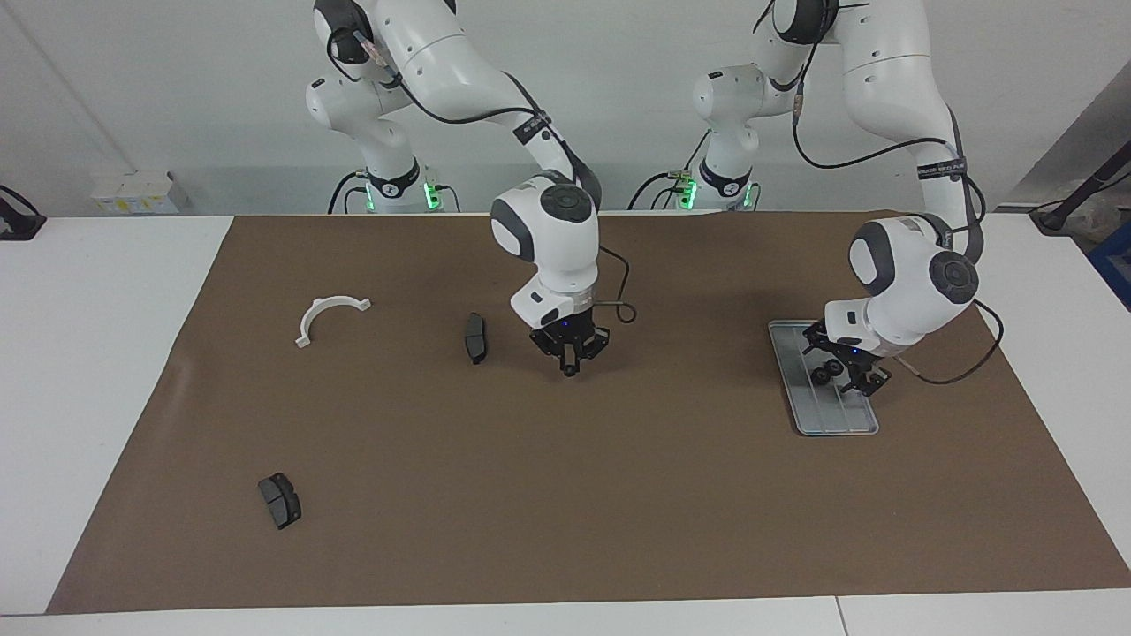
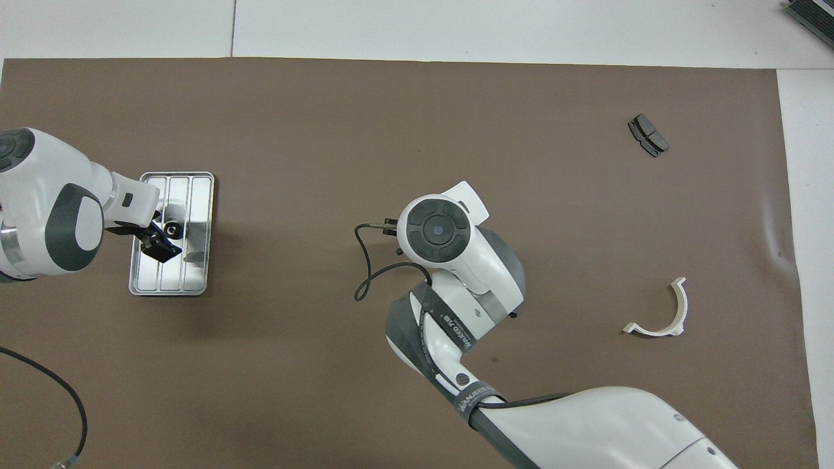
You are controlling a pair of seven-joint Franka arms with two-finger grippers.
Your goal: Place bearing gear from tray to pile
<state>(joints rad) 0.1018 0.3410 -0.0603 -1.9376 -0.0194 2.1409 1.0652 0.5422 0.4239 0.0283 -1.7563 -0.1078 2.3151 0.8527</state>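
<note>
- While the brown mat [image 1: 565,495] covers most of the table, the metal tray [image 1: 835,422] lies at the left arm's end.
- Over that tray hangs the left gripper [image 1: 846,368], fingers spread wide, holding nothing.
- Above the middle of the mat, the right gripper [image 1: 570,364] has its fingertips pinched together; a gear sits between them.
- Toward the right arm's end lie a white bracket [image 1: 329,316] and two brake pads [image 1: 475,337] [image 1: 279,500], well apart.
- Two small black gears rest on the tray, just beside the left gripper.

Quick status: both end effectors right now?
Left end effector: open over the tray, nothing gripped.
Right end effector: shut; it holds a gear.
</note>
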